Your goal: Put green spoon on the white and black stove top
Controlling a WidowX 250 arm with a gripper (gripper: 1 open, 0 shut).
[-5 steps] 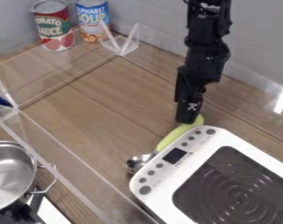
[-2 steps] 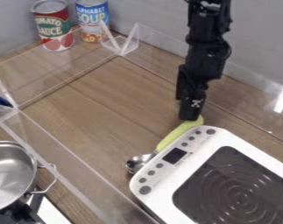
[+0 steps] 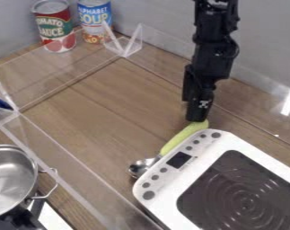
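Grn spoon (image 3: 186, 137) beside wht/blk stove top (image 3: 237, 190)

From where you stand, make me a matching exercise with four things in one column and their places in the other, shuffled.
Things
1. Spoon
2. Pot
3. Stove top
4. Tomato can

Places
A. at the lower right, control strip toward the spoon
B. at the left edge
C. at the upper left, beside another can
D. beneath the pincer, along the stove top's edge

Pairs: 1-D, 2-B, 3-A, 4-C

Bright glare on the right
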